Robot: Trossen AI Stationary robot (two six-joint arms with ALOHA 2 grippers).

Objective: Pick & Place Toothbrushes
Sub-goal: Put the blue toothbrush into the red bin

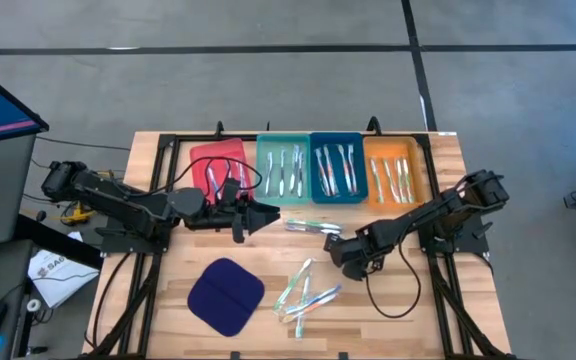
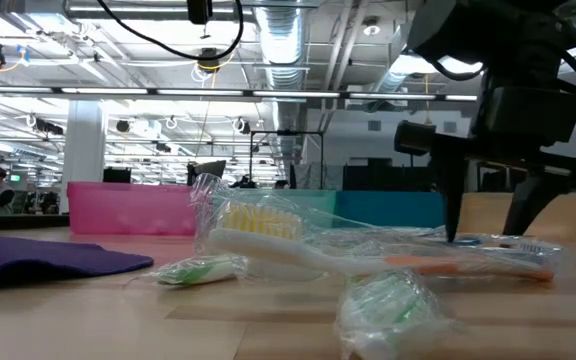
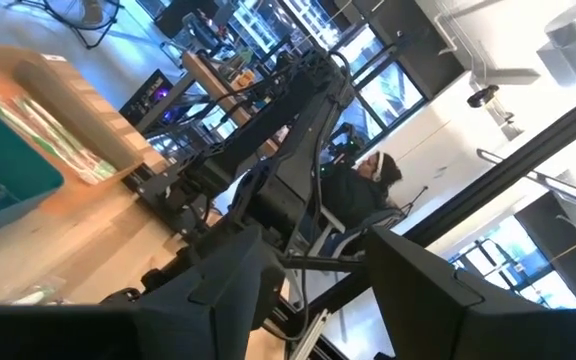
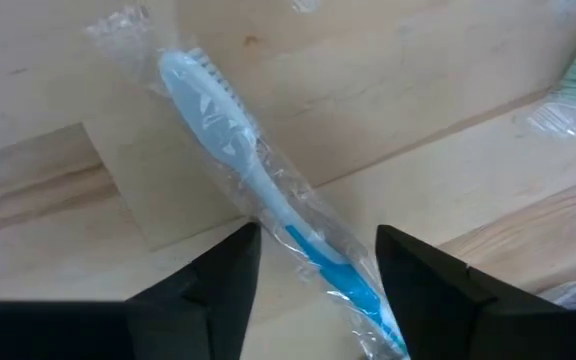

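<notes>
Straddling the blue toothbrush (image 4: 268,190) lengthwise, your right gripper (image 4: 318,262) hung with fingers apart, positioned for closing across its handle.

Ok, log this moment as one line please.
right end effector: open, straddling wrapped blue toothbrush | left end effector: open, empty, beside red tray

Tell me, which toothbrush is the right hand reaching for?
The blue-handled wrapped toothbrush, lying between the right hand's open fingers. The other loose ones lie farther off.
</notes>
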